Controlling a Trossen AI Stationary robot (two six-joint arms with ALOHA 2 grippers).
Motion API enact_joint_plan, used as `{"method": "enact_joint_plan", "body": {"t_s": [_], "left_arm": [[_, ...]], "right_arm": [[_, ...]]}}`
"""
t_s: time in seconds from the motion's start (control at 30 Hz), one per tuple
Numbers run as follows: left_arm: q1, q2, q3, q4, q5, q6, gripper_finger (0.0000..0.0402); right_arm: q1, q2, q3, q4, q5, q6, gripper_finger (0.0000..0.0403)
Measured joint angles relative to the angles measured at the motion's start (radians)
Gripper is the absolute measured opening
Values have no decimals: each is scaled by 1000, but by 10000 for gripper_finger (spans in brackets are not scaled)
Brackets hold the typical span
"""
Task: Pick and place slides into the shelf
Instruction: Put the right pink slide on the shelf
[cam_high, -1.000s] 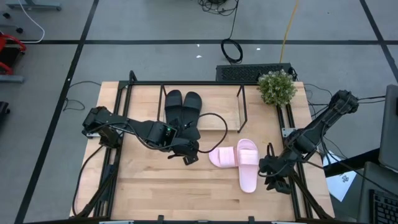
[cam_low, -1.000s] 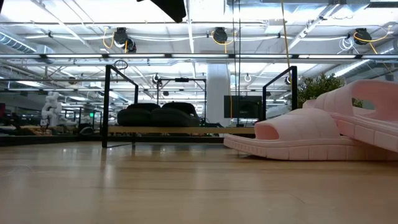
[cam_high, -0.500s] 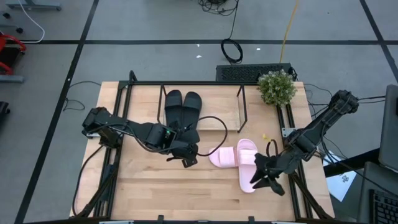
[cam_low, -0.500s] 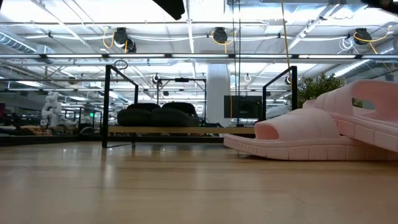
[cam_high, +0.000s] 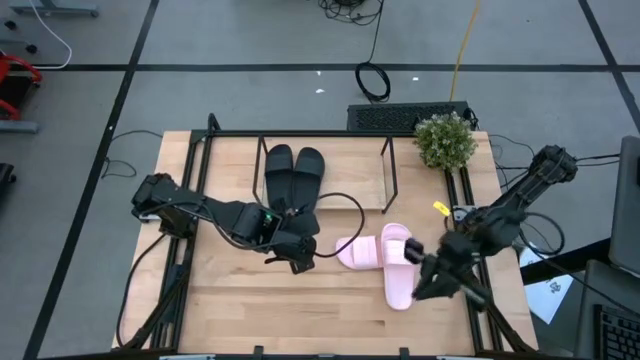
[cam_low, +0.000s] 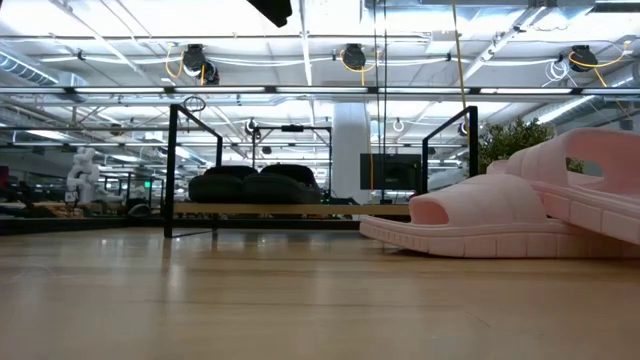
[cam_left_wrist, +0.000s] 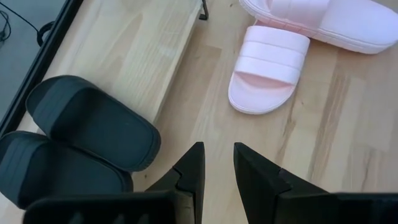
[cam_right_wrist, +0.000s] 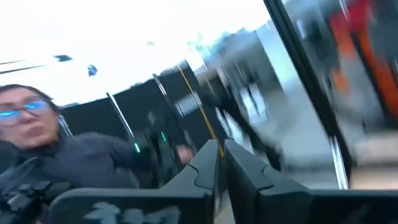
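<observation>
Already the two matte black slides lie side by side on the light wooden board of the shelf, at its left half, between the thin black rods; in the low view they show as a dark pair on the board in the distance; the two pale pink slides lie on the bare table in front of the shelf, touching one another at an angle, one pink slide pointing crosswise and the other pink slide pointing toward the table's near edge, its far end resting over the first; the left gripper is well above the table just in front of the black pair and just left of the crosswise pink slide, and its wrist view shows its two dark fingers parted by a narrow gap with nothing between them, the wood showing through, the black slides to one side and the pink slides beyond; the right gripper is raised high above the table, tipped up and away from the lengthwise pink slide, not touching it; its wrist view looks up into the room, where a person in a dark top shows, and its fingers stand almost together with only a thin slit between them, gripping nothing; a small potted plant stands at the table's far right corner.
</observation>
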Motion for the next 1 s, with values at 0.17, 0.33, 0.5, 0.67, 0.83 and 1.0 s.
{"method": "enact_joint_plan", "body": {"t_s": [0.17, 0.33, 0.5, 0.67, 0.83, 1.0], "left_arm": [[-21, 0, 0, -27, 1, -33, 83], [-43, 0, 0, -39, 2, -46, 83], [-52, 0, 0, -68, 1, -28, 83], [-54, 0, 0, -73, 11, -27, 83], [-70, 0, 0, -74, 26, -12, 83], [-89, 0, 0, -80, 27, 8, 83]], "right_arm": [[-16, -5, 2, 221, 51, -327, 5], [-79, -17, 161, 79, 49, -494, 4], [-112, 34, 489, -370, 94, -587, 4], [-124, 139, 825, -580, 101, -745, 4], [-131, 253, 1123, -693, 103, -906, 4], [-148, 335, 1308, -708, 97, -1000, 4]]}}
